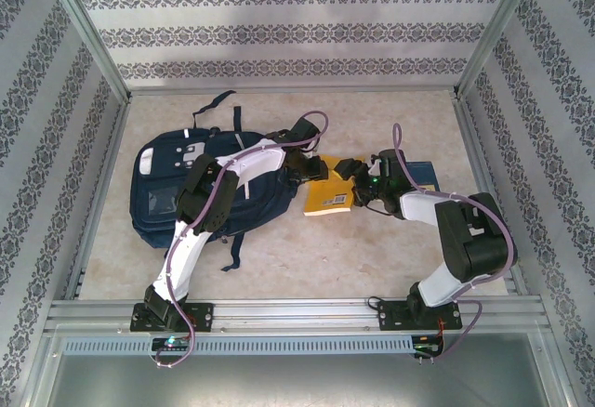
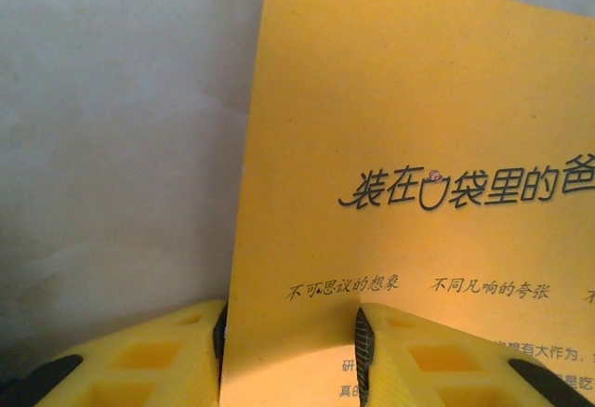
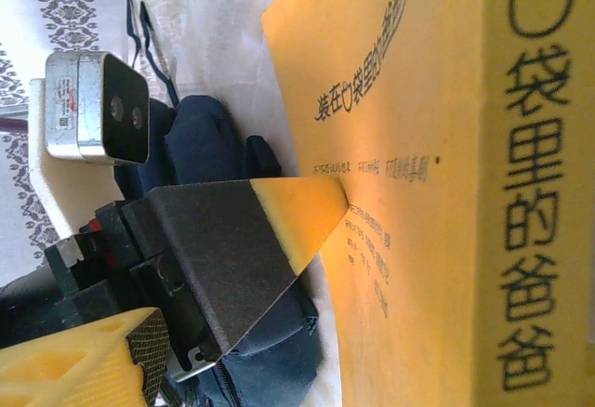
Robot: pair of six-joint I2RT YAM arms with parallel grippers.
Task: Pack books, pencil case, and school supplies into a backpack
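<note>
Though not yet in backpack (image 1: 177, 189), lies mid-table just right of it: book (image 1: 327, 195), long axis near-to-far, slightly skewed. Flanked by L gripper (image 1: 310, 167) at far-left corner and R gripper (image 1: 349, 179) at right edge. From L wrist, book edge seen btwn part-closed fingers (image 2: 200, 351); can't tell if clamped. From R wrist, one finger (image 3: 84, 361) clear of cover, other hidden, so grip unclear too. Prob. L arm's job: closer to backpack, move needed leftward.
</note>
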